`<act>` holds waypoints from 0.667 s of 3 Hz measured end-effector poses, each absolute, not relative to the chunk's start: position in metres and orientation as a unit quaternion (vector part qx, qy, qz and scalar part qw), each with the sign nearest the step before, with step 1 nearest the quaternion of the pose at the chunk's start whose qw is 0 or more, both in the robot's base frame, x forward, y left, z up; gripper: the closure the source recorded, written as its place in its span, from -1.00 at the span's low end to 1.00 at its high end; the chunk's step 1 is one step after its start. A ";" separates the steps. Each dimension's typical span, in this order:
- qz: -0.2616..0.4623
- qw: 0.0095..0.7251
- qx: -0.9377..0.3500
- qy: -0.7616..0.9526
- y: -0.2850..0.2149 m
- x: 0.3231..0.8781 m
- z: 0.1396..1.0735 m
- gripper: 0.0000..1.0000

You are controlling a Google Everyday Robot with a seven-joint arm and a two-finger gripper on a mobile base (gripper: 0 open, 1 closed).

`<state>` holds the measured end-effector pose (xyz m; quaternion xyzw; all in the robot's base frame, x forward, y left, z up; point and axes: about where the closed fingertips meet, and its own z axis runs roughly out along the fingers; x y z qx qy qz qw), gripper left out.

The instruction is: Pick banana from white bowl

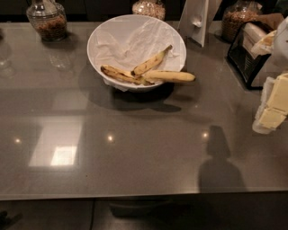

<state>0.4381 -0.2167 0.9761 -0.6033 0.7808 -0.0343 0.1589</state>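
1. Counting from my remote station, I see three bananas in one white bowl, which stands by the middle of the bench's far edge and is lined with crumpled white paper.
2. The banana, plumpest and brightest of the three, lies at the bowl's near right, its tip reaching past the rim toward the bench's right edge.
3. One thin brown-blotched banana lies along the near rim to its left. One slimmer speckled banana slants toward the far right. All three meet close to the near rim.
4. The gripper hangs at the bench's right edge, well apart from the bowl. It is set wide open.
5. Three glass jars line the far edge: a left jar toward the far left corner, a middle jar behind the bowl, and a right jar toward the far right corner.
6. One white upright panel stands between the bowl and the right jar. One black rack sits at the far right corner.
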 end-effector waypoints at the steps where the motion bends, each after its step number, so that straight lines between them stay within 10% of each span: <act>1: -0.035 0.169 -0.603 0.779 -0.215 0.440 0.978 -1.00; 2: -0.013 0.219 -0.605 0.765 -0.204 0.453 0.976 -1.00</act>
